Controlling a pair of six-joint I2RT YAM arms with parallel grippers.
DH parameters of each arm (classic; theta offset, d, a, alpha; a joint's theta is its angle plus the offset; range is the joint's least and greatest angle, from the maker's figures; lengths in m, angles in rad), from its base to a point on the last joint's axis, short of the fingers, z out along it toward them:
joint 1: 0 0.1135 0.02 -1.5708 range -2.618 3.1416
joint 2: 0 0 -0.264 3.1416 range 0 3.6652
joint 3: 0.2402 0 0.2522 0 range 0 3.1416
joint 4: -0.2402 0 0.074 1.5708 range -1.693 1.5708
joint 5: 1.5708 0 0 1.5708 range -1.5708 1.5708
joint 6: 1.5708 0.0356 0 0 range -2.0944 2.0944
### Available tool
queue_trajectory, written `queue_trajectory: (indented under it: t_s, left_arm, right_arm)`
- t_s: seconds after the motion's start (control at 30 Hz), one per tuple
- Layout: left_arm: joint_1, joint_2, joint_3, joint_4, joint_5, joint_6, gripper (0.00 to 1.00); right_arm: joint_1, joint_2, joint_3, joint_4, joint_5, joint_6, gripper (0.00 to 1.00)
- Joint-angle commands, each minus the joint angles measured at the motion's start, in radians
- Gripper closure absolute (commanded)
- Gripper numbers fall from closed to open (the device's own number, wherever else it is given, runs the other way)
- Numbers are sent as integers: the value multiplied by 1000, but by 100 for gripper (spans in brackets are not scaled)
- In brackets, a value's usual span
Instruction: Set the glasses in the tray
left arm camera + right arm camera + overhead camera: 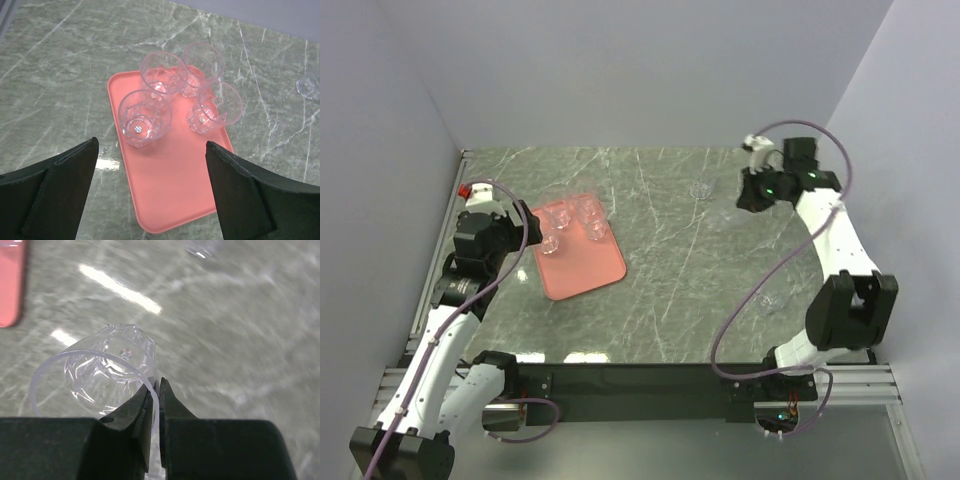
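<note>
The salmon-pink tray lies left of centre on the marble table, and shows close up in the left wrist view. Several clear glasses stand upright at its far end. My left gripper is open and empty, hovering over the tray's near half; from above it sits at the tray's left edge. My right gripper is shut on the rim of one clear glass, held above the table at the far right. Another loose glass stands on the table near it.
A faint clear glass stands on the table near the right arm's elbow. The loose far glass also shows in the left wrist view. Grey walls close in the table on three sides. The tray's near half is bare.
</note>
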Motion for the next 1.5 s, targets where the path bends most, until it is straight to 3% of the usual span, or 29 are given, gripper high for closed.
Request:
queue_trajectory:
  t_s: [0.0,0.27,0.6,1.17,1.47]
  left_arm:
    - [-4,-33,-4,62,-37,13,6]
    - [-4,-63,-16,76,-81,21,6]
    - [-4,-151,-43,104,-181,24,6]
    - [-4,-209,-46,82,-426,-65,1]
    - [-4,-214,-41,79,-432,-68,1]
  right_arm:
    - [126,77,112,-12,-26,27,100]
    - [475,307,406,-77,25,37,100]
    - [733,610,695,-86,102,129,100]
    - [979,778,810,49,379,306,100]
    - [1060,863,903,75,491,324,100]
